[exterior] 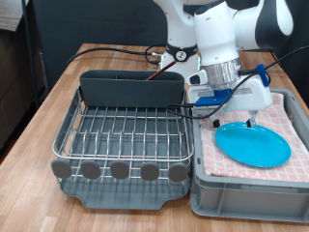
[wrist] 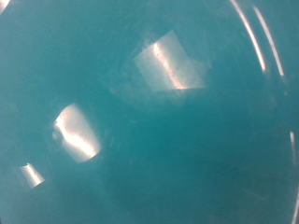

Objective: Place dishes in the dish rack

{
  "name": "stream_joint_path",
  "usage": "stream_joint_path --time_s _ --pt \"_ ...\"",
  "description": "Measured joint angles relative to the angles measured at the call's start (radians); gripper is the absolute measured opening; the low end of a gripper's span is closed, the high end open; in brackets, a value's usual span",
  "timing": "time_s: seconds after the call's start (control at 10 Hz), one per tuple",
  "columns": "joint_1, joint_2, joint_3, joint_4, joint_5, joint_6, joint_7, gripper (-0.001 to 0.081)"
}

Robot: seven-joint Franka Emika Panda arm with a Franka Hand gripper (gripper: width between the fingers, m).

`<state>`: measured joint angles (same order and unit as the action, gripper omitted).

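Gripper (exterior: 249,120): white hand with blue trim, pointing down over the crate; its fingertips come down at the plate's 12 o'clock edge. The fingers are wide apart, and they do not grip the rim.
Plate (exterior: 253,145): round, flat, glossy light blue; lies on the towel inside the crate, at 3 o'clock of the rack. In the wrist view the plate (wrist: 149,121) fills the whole picture as a smooth blue-green surface with bright patches of reflected light; no fingers show there.
Towel (exterior: 290,116): pink checked cloth, soft-looking, lining the crate under the plate.
Crate (exterior: 246,193): grey plastic, straight-walled, rectangular; it stands just beside the rack at the rack's 3 o'clock.
Rack (exterior: 121,135): silver wire grid on a dark grey plastic tray; no dish shows on the grid.
Caddy (exterior: 130,89): tall, dark grey, oblong, at the rack's 12 o'clock edge.
Tabs (exterior: 120,170): a row of round grey discs along the rack's 6 o'clock edge.
Table (exterior: 39,126): light wood with visible grain, bearing rack and crate.
Arm (exterior: 217,34): white rounded segments rising from the hand to 12 o'clock, with black cables behind.
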<state>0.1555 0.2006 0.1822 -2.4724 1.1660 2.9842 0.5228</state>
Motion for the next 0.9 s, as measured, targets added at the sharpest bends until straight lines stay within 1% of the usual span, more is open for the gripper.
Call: stream_joint_path --time_s 0.2,0.5,0.6,0.7,0.8,0.9 --pt "-0.001 0.002 0.001 0.010 0.055 0.000 -0.058 0.0802" --pt "-0.001 0.002 0.001 0.015 0.084 0.000 -0.087 0.0802" --pt "-0.001 0.002 0.001 0.015 0.085 0.000 -0.088 0.0712" --pt "-0.001 0.002 0.001 0.015 0.085 0.000 -0.088 0.0712" --pt "-0.001 0.002 0.001 0.015 0.085 0.000 -0.088 0.0548" --pt "-0.001 0.002 0.001 0.015 0.086 0.000 -0.088 0.0548"
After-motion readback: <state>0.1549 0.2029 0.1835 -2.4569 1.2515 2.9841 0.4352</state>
